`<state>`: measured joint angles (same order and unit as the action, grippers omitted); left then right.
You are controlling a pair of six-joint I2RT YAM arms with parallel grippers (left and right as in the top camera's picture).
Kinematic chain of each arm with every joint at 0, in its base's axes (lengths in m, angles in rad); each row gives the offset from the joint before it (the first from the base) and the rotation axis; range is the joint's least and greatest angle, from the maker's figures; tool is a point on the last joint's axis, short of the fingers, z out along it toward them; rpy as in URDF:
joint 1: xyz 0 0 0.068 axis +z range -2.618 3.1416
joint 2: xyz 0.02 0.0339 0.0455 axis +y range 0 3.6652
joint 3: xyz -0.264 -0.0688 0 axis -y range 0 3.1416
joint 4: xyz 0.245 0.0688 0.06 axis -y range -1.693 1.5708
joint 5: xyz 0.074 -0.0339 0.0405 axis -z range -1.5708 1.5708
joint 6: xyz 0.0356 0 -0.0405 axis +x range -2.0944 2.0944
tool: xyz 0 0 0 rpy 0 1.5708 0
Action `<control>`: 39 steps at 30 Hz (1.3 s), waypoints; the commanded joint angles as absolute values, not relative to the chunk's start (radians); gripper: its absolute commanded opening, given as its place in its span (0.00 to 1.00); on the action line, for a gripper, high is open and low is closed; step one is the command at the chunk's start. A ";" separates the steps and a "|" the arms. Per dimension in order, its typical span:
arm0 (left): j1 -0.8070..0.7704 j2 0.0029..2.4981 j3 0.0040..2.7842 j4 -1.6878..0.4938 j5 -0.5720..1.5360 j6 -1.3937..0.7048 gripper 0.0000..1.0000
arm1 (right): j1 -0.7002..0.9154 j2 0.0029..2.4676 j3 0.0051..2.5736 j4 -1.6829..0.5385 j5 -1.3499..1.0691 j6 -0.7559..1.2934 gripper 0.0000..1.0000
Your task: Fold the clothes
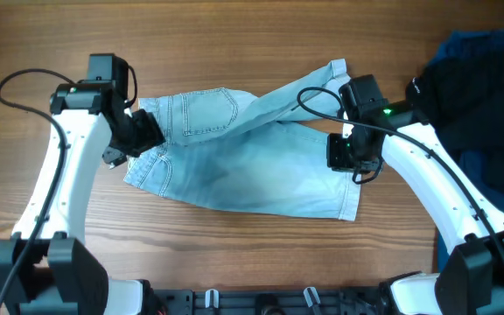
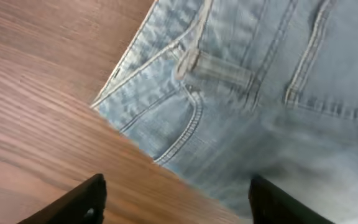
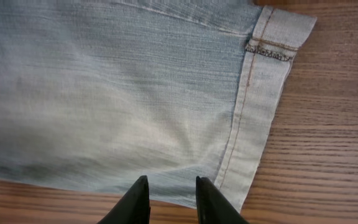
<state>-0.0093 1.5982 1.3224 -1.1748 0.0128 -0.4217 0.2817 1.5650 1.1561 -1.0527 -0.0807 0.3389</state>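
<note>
The denim shorts (image 1: 243, 166) lie flat in the middle of the table (image 1: 234, 52), and I place everything else by them. One leg is laid slantwise across the rest, its hem pointing to the far right corner of the shorts, so I judge the fold only partly made. My left hand (image 1: 147, 133) hangs at the waistband end of the shorts. Its fingers (image 2: 86, 199) are spread wide and hold nothing, with bare wood and the waistband corner showing between them. I take it the hand sits there because the waistband is the firm edge to grasp for the next fold. My right hand (image 1: 344, 153) is at the opposite end, over the leg hem (image 3: 260, 112). Its fingers (image 3: 138, 198) stand only narrowly apart above the near edge of the cloth, and I see nothing pinched between them. Counting up: one pair of shorts, two hands, two stitched pockets (image 1: 204, 114) facing up, and one belt loop (image 2: 219, 67) in my left wrist view. Beyond the hem end of the shorts, well apart from them, lie one black garment (image 1: 471, 79) and one piece of dark-blue fabric (image 1: 497, 166), neither of them part of this job.
</note>
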 commanded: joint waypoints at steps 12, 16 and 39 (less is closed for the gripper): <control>-0.010 1.812 1.256 -0.936 0.135 -0.646 0.72 | 0.282 1.547 1.159 -1.002 -0.066 0.339 0.49; -0.010 1.848 1.256 -0.924 0.141 -0.667 0.65 | 0.282 1.547 1.159 -1.003 -0.066 0.340 0.49; -0.011 1.752 1.257 -0.688 0.386 -0.667 0.04 | 0.282 1.547 1.159 -1.000 -0.067 0.340 0.49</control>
<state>-0.0093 1.8317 1.2591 -0.7238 0.3138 -0.6609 0.2817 1.5650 1.1561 -1.0046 -0.0803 0.3397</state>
